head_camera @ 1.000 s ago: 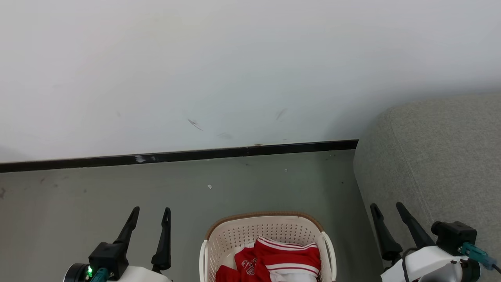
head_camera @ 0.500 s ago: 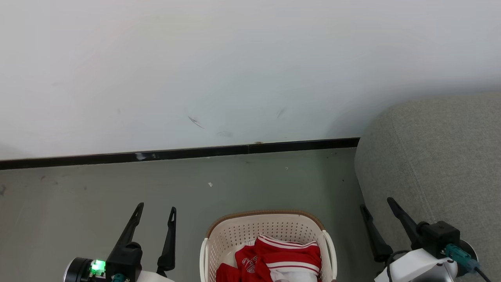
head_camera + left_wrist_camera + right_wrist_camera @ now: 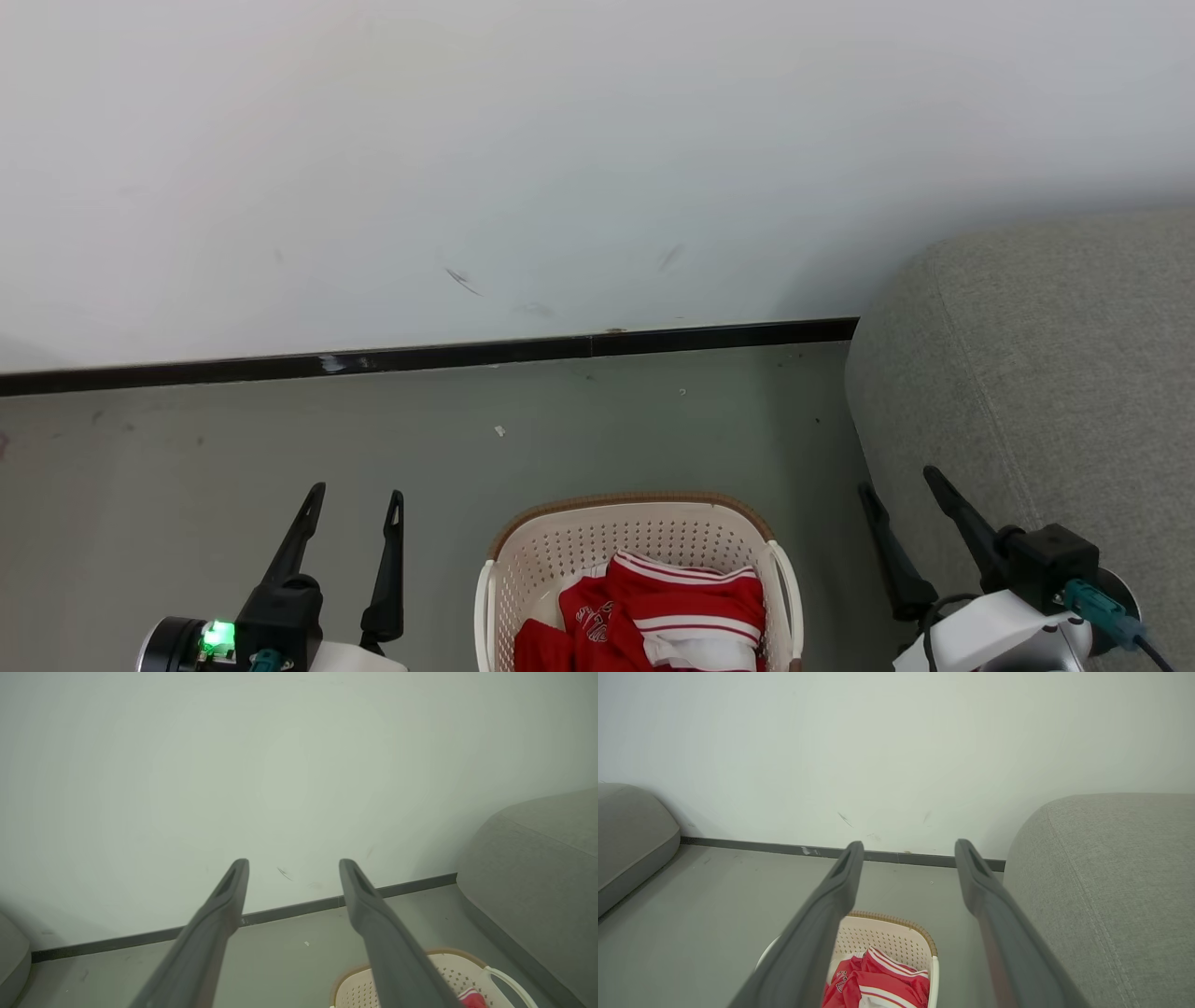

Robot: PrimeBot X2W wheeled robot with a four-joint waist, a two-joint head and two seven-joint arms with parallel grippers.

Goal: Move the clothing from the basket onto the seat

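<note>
Red clothing with white stripes lies crumpled in the cream basket at the bottom centre of the head view. The grey seat rises at the right. My left gripper hangs open over the floor left of the basket, with nothing between its fingers. My right gripper is open and empty too, between the basket and the seat's side. In the right wrist view the clothing and basket lie below my open right gripper, beside the seat. The left wrist view has my left gripper, the basket and the seat.
A white wall with a dark baseboard closes off the grey floor behind the basket. Another grey cushion sits at the far left in the right wrist view.
The head view has tilted a little, so the scene sits slightly higher. My left gripper turned a little; so did my right gripper. Both stayed open.
</note>
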